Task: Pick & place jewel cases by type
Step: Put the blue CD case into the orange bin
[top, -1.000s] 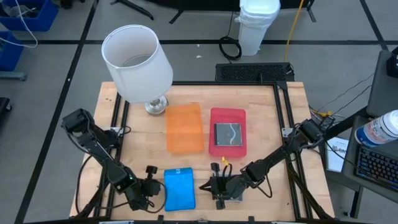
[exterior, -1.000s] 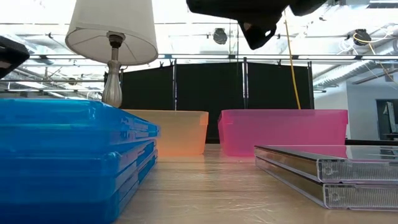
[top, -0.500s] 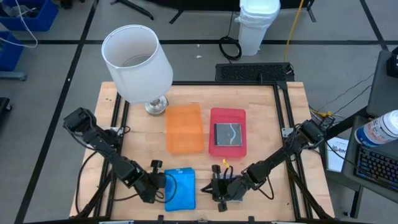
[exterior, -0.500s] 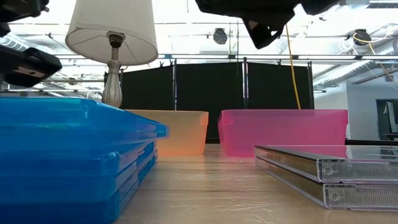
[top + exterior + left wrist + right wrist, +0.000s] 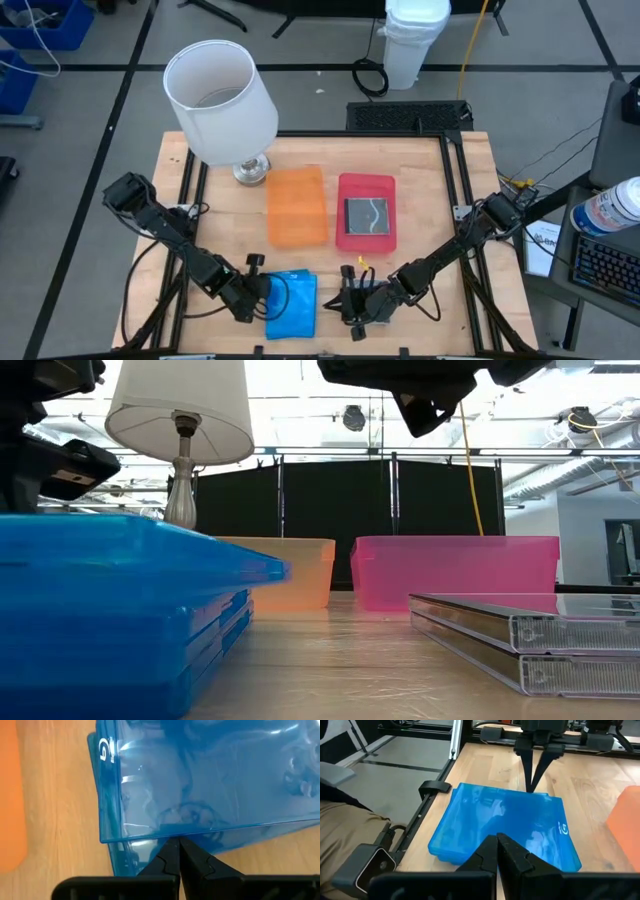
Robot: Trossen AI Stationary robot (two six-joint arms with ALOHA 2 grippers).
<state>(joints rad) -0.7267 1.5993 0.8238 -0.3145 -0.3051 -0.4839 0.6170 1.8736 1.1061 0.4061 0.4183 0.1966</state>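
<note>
A stack of blue jewel cases (image 5: 292,306) lies near the table's front edge. Its top case (image 5: 150,550) juts out past the ones below toward the table's right. My left gripper (image 5: 262,291) is shut, with its fingertips at the stack's left edge. Two clear jewel cases (image 5: 520,640) lie stacked flat to the right of the blue ones. My right gripper (image 5: 347,300) hangs shut above them, points toward the blue stack and touches nothing. One dark jewel case (image 5: 367,215) lies in the red tray (image 5: 366,240). My left gripper pushes the left edge of the top blue case (image 5: 165,834) with its shut fingertips (image 5: 176,846). The fingers slant down at it from the table's left. The case lies flat on the stack, shoved out over the stack's right side. Whether the tips reach under it I cannot tell.
An orange tray (image 5: 297,205) stands beside the red one at mid-table. A lamp with a white shade (image 5: 220,100) stands at the far left corner. Bare wood lies between the trays and the two stacks.
My left gripper has swung toward the table's right and met the left edge of the blue stack. The top blue case has slid to the right and now overhangs the cases below, which have stayed in place.
</note>
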